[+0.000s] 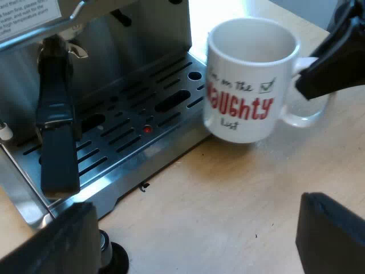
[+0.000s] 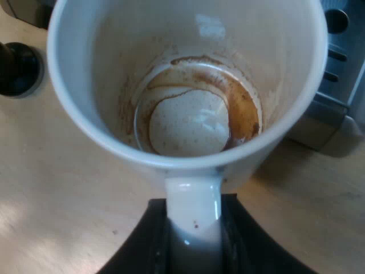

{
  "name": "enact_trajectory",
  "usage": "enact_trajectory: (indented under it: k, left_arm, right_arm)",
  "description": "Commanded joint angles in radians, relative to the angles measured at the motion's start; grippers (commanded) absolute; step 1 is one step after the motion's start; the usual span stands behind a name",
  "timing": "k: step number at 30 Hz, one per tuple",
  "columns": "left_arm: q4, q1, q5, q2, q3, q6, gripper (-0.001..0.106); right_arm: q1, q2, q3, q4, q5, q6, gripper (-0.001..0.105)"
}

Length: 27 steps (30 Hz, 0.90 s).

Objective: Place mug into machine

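- Right hand is clamped on the mug by its handle, one black finger on each side of it.
- Left hand has its fingers wide apart and grips nothing. It hangs over the bare bench at the front of the espresso machine.
- Mug is white and upright, mouth up, with red "NAUGHTY" lettering and a ticked box on its side.
- Mug is just beside the outer edge of the drip tray, off the tray and over the bench. Cannot tell if its base touches the bench.
- Inside the mug there is a brown coffee ring on the bottom, with brown smears and specks up the wall.
- Drip tray is slotted metal with a small red dot near its middle, nothing standing on it.
- Dark handle sticks out from the machine's front above the tray, well apart from the mug.
- Dark round object sits on the bench near the mug, not touching it. Cannot tell what it is.
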<state>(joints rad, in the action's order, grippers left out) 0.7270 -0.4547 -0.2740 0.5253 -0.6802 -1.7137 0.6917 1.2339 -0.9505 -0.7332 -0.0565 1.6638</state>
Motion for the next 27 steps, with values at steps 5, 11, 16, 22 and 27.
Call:
enact_trajectory:
  k: [5, 11, 16, 22, 27]
  left_arm:
    - [-0.014, -0.001, -0.007, 0.0, -0.003, 0.007, 0.071]
    - [-0.014, -0.001, -0.007, 0.01, -0.003, 0.007, 0.071]
    - [-0.014, -0.001, -0.007, 0.023, -0.003, 0.009, 0.071]
    - [-0.016, -0.001, -0.007, 0.027, -0.003, 0.009, 0.071]
    - [-0.016, -0.001, -0.007, 0.027, -0.003, 0.009, 0.071]
  right_arm:
    - [0.002, 0.066, -0.075, 0.095, -0.018, -0.031, 0.0]
    - [0.002, 0.077, -0.075, 0.144, -0.017, -0.061, 0.0]
    - [0.002, 0.077, -0.075, 0.153, -0.013, -0.061, 0.0]
    - [0.035, 0.077, -0.075, 0.153, -0.013, -0.003, 0.0]
    - [0.08, 0.077, -0.075, 0.153, -0.061, -0.003, 0.0]
